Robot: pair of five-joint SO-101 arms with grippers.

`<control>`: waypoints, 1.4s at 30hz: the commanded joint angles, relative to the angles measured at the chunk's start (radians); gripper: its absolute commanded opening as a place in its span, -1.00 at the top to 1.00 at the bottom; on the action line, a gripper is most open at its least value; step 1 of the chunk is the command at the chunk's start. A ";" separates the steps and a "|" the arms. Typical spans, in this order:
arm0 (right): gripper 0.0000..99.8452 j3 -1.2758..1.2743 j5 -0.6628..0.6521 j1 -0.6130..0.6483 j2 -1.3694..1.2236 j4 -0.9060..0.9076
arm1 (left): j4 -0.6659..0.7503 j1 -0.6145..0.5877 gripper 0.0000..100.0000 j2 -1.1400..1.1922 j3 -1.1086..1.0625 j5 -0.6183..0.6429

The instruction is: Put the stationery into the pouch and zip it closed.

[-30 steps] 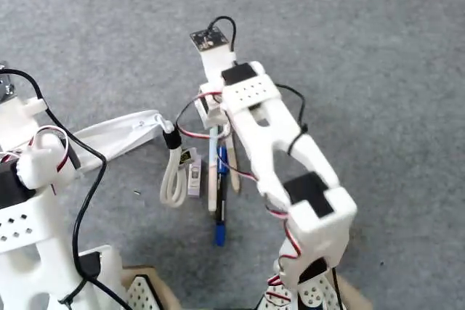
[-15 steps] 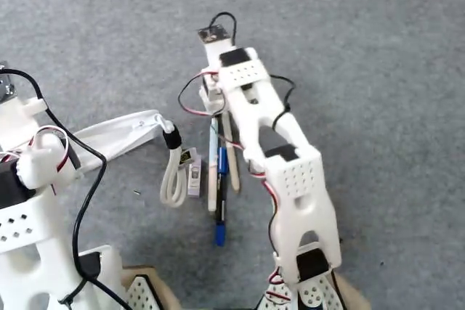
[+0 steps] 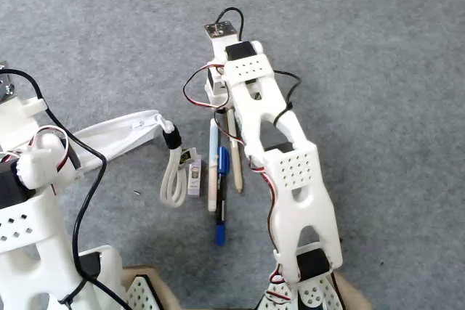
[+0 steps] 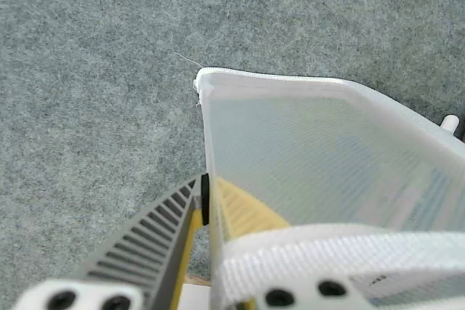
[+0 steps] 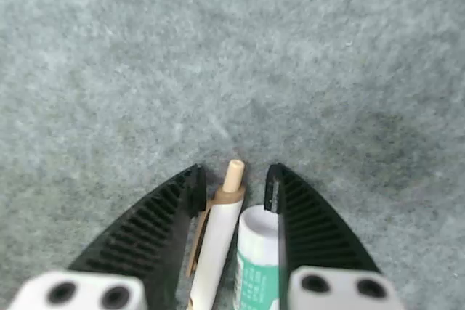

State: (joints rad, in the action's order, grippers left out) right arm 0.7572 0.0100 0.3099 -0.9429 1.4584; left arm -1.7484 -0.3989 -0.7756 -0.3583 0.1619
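My left gripper (image 4: 206, 205) is shut on the near edge of a white translucent pouch (image 4: 305, 157), holding it up off the table. From above the pouch (image 3: 120, 132) lies slanted at the left. Several pens lie side by side mid-table: a pale blue one (image 3: 213, 165), a blue one (image 3: 221, 194) and a beige one (image 3: 234, 161). My right gripper (image 5: 234, 179) is open and low over their far ends. The tips of the beige pen (image 5: 221, 215) and a white-green pen (image 5: 258, 259) sit between its fingers (image 5: 156, 226).
A looped white cord (image 3: 172, 178) and a small white item (image 3: 195, 179) lie beside the pens, between them and the pouch. Grey felt (image 3: 378, 70) covers the table, with open room at the right and the far side.
The right arm has stretched out and lowered, carrying its gripper toward the pens' far ends. The left arm and the pouch have not moved.
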 commanded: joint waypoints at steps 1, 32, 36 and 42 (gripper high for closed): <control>0.71 0.038 0.005 -0.026 0.001 0.006 | 0.012 -0.007 0.94 0.040 -0.002 0.008; 0.98 0.059 -0.107 -0.026 0.024 0.018 | 0.014 -0.007 0.94 0.040 -0.002 0.008; 0.98 0.117 -0.109 -0.021 0.074 0.071 | 0.014 -0.007 0.94 0.040 -0.002 0.008; 0.98 0.232 -0.109 -0.021 0.127 0.169 | 0.014 -0.007 0.94 0.040 -0.002 0.008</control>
State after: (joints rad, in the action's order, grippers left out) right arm 0.9060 -0.0944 0.2885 -0.9045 1.5842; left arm -1.7484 -0.3989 -0.7756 -0.3583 0.1619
